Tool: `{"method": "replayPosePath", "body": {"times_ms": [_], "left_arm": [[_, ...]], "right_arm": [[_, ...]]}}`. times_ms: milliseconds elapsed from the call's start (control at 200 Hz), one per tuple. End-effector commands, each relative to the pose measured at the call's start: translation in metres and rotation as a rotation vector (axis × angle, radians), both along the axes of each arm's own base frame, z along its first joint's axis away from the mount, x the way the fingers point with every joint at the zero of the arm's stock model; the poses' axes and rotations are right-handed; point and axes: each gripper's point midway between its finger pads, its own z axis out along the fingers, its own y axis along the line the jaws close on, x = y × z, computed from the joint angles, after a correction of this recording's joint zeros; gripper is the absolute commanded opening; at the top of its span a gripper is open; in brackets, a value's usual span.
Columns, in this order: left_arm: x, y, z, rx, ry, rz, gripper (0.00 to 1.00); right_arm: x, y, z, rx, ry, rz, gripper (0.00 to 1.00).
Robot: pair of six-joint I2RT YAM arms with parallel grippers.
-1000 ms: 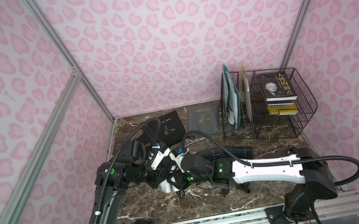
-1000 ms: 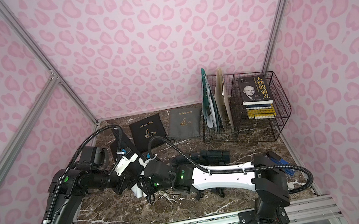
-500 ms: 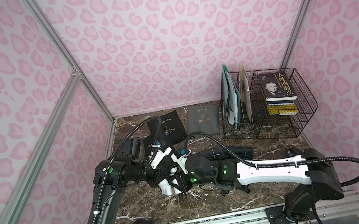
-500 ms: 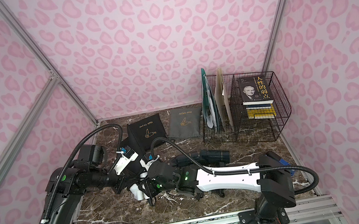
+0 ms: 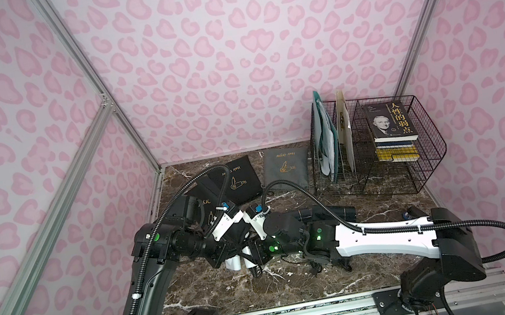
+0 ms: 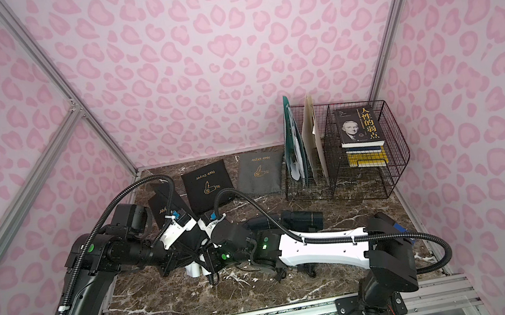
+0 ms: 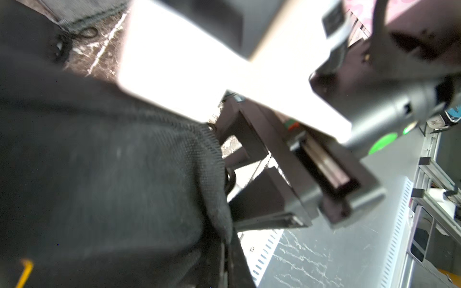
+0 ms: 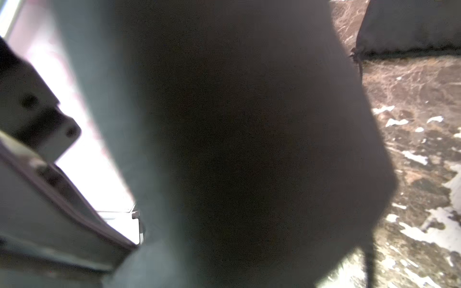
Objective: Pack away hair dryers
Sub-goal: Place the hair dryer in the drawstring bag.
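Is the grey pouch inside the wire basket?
No, the grey pouch lies flat on the table beside the wire basket, not in it.

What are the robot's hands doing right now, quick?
Left gripper: closed, pinching the black pouch.
Right gripper: fingers partly closed, apparently gripping the white hair dryer.

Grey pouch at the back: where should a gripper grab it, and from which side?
Probably the near hem of the grey pouch, approached low from the robot's side. It lies flat on the table, so only an edge offers a pinch, and its drawstring loop shows at that near edge, suggesting the mouth is there.
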Motion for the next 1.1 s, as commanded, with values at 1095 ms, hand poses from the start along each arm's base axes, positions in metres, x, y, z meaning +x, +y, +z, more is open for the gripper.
{"method": "replayPosePath", "body": {"times_ms": [1095], "left_arm": [[0.021,-0.030,-0.029,0.017,0.145,0.029,0.02]], "right_arm": [[0.003,-0.025,-0.013,-0.128,0.152,-0.031,0.03]]}}
